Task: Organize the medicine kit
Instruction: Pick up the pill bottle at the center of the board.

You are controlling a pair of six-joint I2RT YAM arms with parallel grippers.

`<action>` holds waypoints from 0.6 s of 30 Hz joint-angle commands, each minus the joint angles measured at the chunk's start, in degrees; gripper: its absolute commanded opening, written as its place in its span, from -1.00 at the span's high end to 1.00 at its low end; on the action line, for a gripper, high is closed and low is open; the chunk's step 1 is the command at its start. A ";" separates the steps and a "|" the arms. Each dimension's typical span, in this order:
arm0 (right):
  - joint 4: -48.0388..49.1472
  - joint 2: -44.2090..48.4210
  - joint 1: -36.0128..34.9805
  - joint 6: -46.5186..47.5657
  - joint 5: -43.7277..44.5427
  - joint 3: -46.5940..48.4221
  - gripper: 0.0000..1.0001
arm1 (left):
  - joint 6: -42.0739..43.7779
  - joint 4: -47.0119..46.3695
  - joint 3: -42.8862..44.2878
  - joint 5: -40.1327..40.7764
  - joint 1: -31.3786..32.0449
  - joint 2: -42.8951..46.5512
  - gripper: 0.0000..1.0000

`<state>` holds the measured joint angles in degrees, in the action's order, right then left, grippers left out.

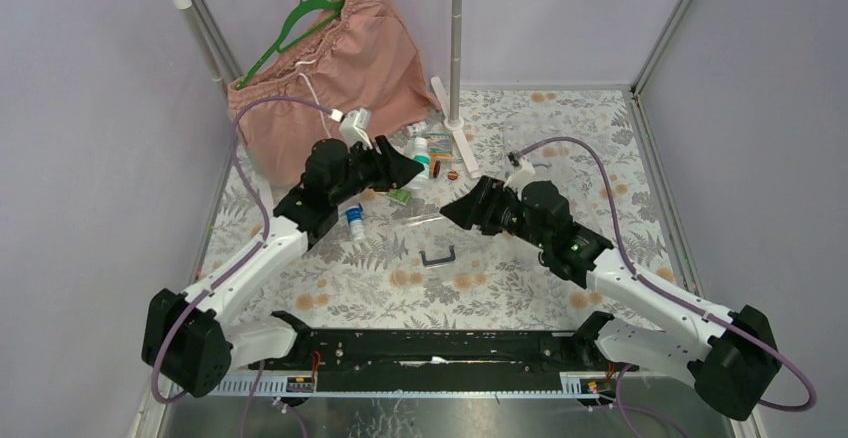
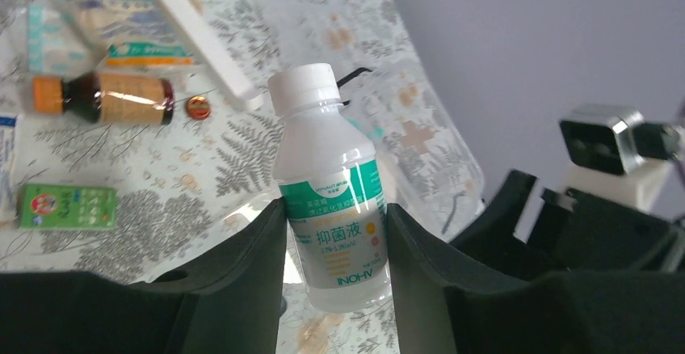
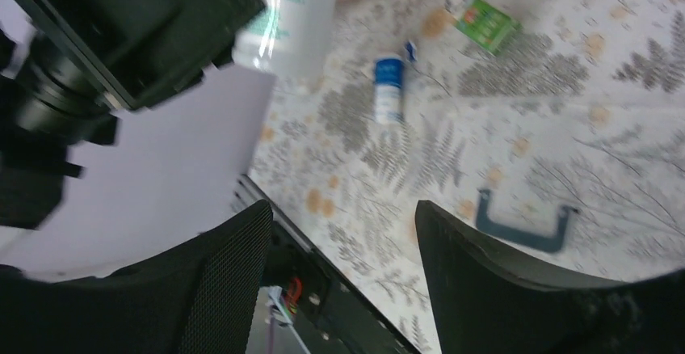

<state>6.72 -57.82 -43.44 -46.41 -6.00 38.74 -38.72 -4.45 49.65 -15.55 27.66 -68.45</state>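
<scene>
My left gripper point(image 2: 335, 249) is shut on a white bottle point(image 2: 331, 184) with a white cap and a green label, held upright above the table. The top view shows this gripper point(image 1: 408, 170) with the bottle point(image 1: 421, 156) at mid-table. The clear box point(image 2: 436, 152) of the medicine kit lies just in front of it, hard to make out, and its black U-shaped handle point(image 1: 437, 257) shows plainly. My right gripper point(image 1: 455, 208) faces the left one over the box. Its jaws point(image 3: 343, 249) stand open and hold nothing.
A small blue-capped bottle point(image 3: 388, 87) and a green packet point(image 3: 487, 23) lie on the floral cloth. A brown bottle point(image 2: 105, 98), sachets point(image 2: 121, 23) and a white stand foot point(image 2: 202, 31) sit further back. Pink shorts point(image 1: 330, 58) hang at the back left.
</scene>
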 commanded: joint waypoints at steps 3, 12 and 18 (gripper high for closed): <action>19.19 -0.13 3.44 -8.24 -9.40 -0.27 -0.52 | -2.30 -12.06 -3.35 -5.33 0.10 5.33 0.35; 28.67 -3.72 6.39 -13.08 -13.22 0.19 -0.55 | -3.41 -17.52 -4.54 -10.39 0.11 8.53 0.37; 30.42 -4.77 8.46 -14.58 -12.95 2.12 -0.57 | -2.59 -18.77 -5.24 -13.07 0.16 10.08 0.37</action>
<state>31.68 -61.89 -35.92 -59.05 -17.54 38.48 -41.82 -16.47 45.19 -25.08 27.66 -59.92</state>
